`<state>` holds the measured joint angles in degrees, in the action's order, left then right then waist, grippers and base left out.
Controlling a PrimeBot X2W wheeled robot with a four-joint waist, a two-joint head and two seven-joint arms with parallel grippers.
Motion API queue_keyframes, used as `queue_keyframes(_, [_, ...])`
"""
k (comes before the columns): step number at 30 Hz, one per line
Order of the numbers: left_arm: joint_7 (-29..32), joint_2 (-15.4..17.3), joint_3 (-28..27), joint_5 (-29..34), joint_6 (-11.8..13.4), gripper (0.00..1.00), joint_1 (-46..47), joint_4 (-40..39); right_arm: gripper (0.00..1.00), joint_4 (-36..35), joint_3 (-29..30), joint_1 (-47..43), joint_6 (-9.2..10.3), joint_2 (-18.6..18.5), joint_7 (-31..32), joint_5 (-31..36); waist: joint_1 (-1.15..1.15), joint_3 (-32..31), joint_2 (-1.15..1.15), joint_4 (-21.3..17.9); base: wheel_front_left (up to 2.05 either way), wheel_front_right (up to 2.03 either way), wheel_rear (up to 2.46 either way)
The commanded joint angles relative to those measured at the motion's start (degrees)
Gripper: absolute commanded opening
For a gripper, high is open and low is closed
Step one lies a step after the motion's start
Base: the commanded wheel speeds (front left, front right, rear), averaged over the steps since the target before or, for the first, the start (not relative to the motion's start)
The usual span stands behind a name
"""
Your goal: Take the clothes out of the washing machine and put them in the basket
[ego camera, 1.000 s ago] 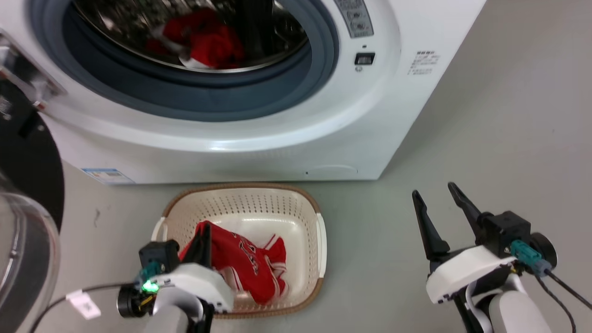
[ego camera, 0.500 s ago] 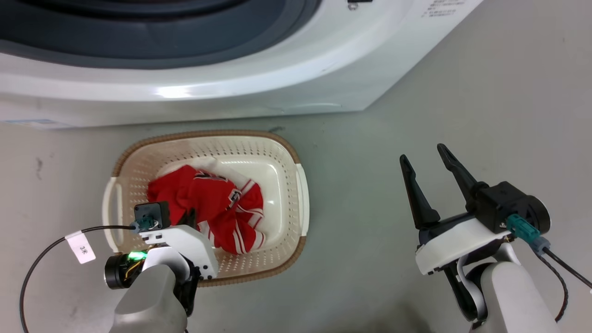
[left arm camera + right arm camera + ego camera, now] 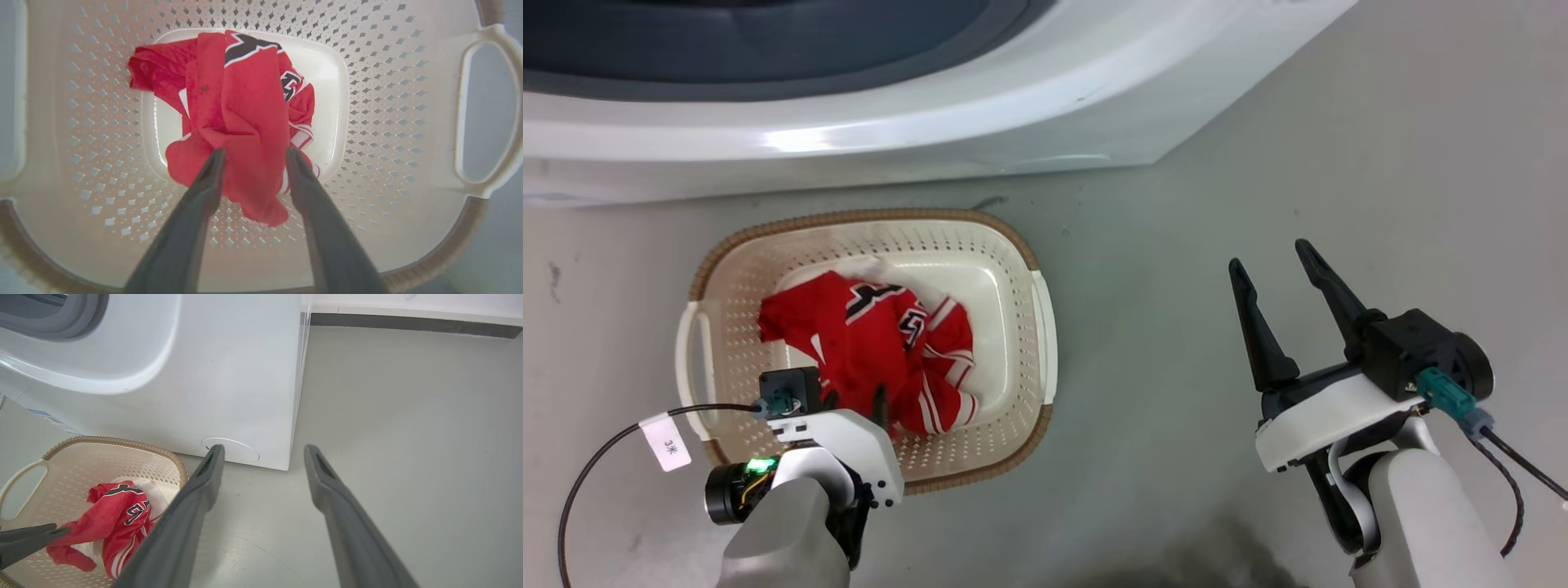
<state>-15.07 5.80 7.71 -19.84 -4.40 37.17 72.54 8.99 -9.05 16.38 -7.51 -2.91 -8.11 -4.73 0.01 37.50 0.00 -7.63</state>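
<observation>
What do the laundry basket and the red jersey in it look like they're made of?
The basket looks like moulded cream plastic, smooth and slightly glossy, with punched holes in its walls; its brown rim looks woven or ribbed, possibly plastic too. The jersey looks like thin, matte knit fabric, since it crumples into soft folds.

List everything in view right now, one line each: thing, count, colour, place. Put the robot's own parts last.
jersey: one, red with white trim and black-and-white lettering, crumpled in the basket
basket: one, cream with brown rim, on the floor in front of the washing machine
washing machine: one, white with grey door ring, behind the basket
floor: grey, underneath everything
cable tag: one, white, on the black cable by the left wrist
left pincer: dark, over the basket, fingers apart around a jersey fold
right pincer: dark, open over bare floor
</observation>
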Motion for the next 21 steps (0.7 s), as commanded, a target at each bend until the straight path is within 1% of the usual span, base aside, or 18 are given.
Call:
queue_keyframes(1, [-0.13, -0.34, 0.29, 0.21, -0.27, 1.00, -0.92, -0.60, 1.00, 0.49, -0.01, 0.09, 0.04, 0.07, -0.52, -0.02, -0.01, -2.75, 0.00, 0.96, 0.00, 0.00, 0.00])
queue_keyframes(4, [-0.13, -0.84, 0.25, 0.45, -0.39, 1.00, -3.30, -2.91, 1.00, 1.98, -0.11, -1.23, 0.04, 0.05, -0.92, -0.22, -0.01, -7.10, 0.00, 1.70, 0.00, 0.00, 0.00])
queue_keyframes(11, [-0.13, -1.98, -0.80, 1.42, -0.28, 1.00, -11.26, -11.69, 1.00, 4.67, 0.02, -4.74, 0.04, 0.05, -1.18, -0.83, -0.01, -17.47, 0.00, 2.45, 0.00, 0.00, 0.00])
queue_keyframes(12, [-0.14, -2.36, -1.04, 2.40, 0.41, 1.00, -14.81, -16.46, 1.00, 4.73, 0.31, -6.24, 0.04, 0.06, -1.02, -0.99, -0.01, -21.01, 0.00, 2.81, 0.00, 0.00, 0.00])
queue_keyframes(18, [-0.14, -2.79, -1.99, 4.52, 2.14, 1.00, -21.65, -26.40, 1.00, 3.43, 0.57, -9.48, 0.03, 0.06, -0.06, -0.52, -0.01, -26.96, 0.00, 3.19, 0.00, 0.00, 0.00])
queue_keyframes(21, [-0.14, -2.83, -2.52, 4.89, 2.78, 1.00, -23.77, -28.95, 1.00, 2.95, 0.70, -10.58, 0.04, 0.06, 0.44, -0.15, -0.01, -29.02, 0.00, 3.13, 0.00, 0.00, 0.00])
